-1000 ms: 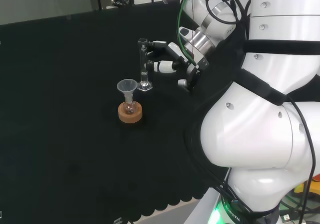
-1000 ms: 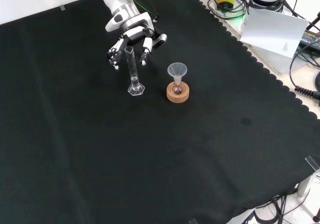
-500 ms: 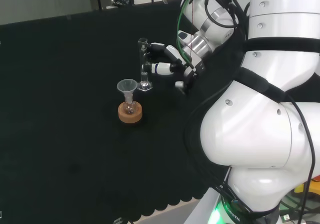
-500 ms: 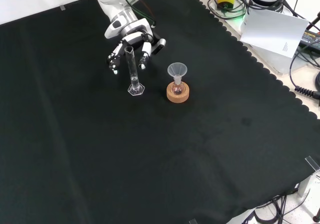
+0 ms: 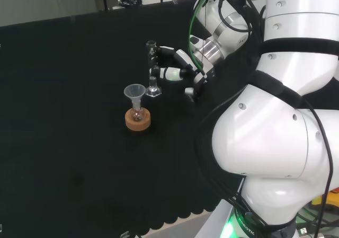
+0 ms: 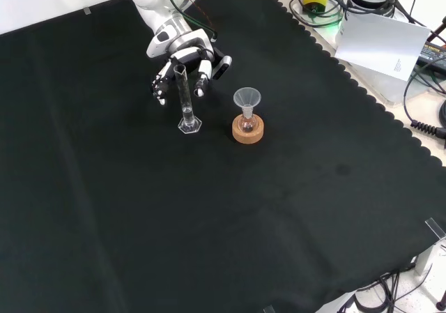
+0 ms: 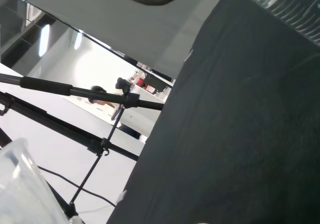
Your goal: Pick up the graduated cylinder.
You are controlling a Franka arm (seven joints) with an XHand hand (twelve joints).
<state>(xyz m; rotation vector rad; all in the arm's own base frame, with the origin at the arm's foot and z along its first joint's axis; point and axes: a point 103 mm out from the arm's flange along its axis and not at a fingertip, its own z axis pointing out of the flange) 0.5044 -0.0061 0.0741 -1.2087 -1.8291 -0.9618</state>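
The graduated cylinder (image 5: 152, 71) is a thin clear tube on a hexagonal foot, standing upright on the black cloth (image 5: 63, 142). In the front view the cylinder (image 6: 185, 102) rises between the hand's fingers (image 6: 159, 88), which hang on both sides of its upper part. The hand (image 5: 175, 71) reaches in from the right in the head view, its fingers relaxed and spread at the tube, not curled round it. The hand (image 6: 182, 54) comes from the top in the front view. A clear curved rim (image 7: 20, 184) shows close in the wrist view.
A small round flask with a clear funnel (image 5: 134, 92) in its neck sits on a cork ring (image 5: 137, 120) just in front of the cylinder; the cork ring (image 6: 248, 130) lies to its right in the front view. Paper (image 6: 387, 44) and cables lie beyond the cloth's scalloped edge.
The hand has crept a little closer to the cylinder, its fingers now beside the tube's upper part. The cylinder and the flask have stayed put.
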